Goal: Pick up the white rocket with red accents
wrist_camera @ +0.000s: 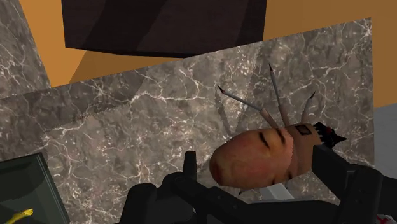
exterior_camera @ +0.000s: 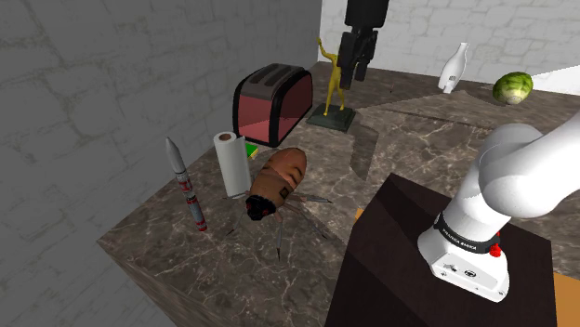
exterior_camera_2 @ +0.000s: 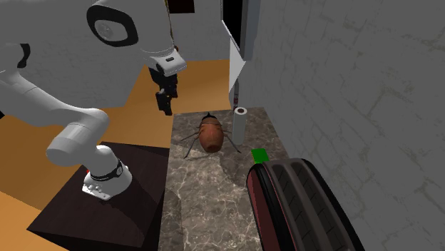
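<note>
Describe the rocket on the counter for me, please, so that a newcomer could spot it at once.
On the marble counter, go to the end at the shoulder view's left, past the red toaster. There the rocket stands nearly upright beside the white paper roll and the brown insect. It alone is slim and pointed, with a grey nose and red bands on a pale body.

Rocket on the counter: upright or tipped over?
Upright. In the shoulder view the rocket stands on its base, nose up, beside the paper towel roll, sharing its slight slant.
</note>
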